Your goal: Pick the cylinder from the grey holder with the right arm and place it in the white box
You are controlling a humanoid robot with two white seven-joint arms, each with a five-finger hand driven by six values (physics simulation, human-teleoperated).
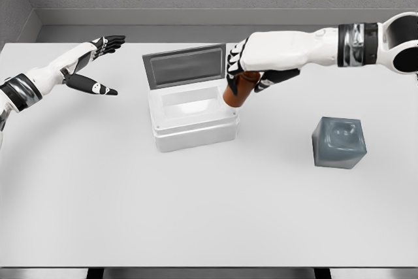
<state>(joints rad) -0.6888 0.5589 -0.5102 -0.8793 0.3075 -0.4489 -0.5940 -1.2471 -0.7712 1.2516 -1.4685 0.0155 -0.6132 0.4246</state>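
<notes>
My right hand grips the cylinder, tilted, its lower end by the white box rim; the opening lies just leftward. Left hand open.

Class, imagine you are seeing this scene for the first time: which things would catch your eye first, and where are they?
First comes the right hand, reaching in from the right and gripping an orange-brown cylinder at the right rim of the open white box in the middle of the table. Next, the dark grey holder stands alone to the right. At far left, the left hand hovers with fingers spread, holding nothing.
</notes>
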